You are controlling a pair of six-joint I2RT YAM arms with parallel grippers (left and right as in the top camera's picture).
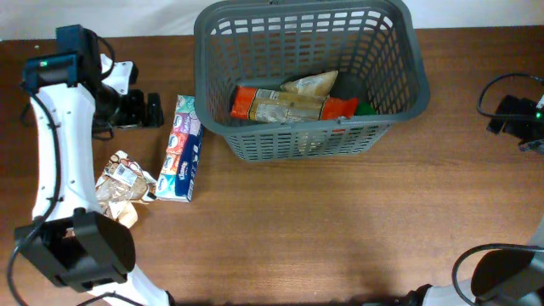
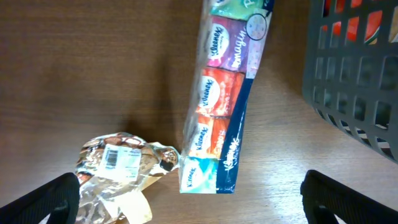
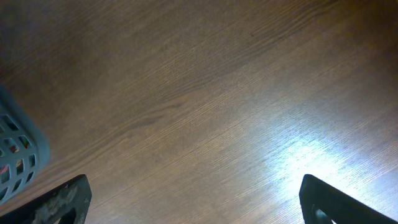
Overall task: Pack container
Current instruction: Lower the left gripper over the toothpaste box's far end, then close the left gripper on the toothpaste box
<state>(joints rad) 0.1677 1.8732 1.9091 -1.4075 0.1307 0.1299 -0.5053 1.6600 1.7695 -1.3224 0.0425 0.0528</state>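
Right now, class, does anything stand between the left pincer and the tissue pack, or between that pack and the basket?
Nothing visible. The open left pincer looks straight at the tissue pack; the basket beside it is open-topped.

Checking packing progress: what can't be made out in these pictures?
Overhead: green item in the container, mostly hidden by the orange packet.
Left wrist: tissue pack, far end cut off by the top edge; foil bag, label too small.
Right wrist: container, only a corner at left edge.
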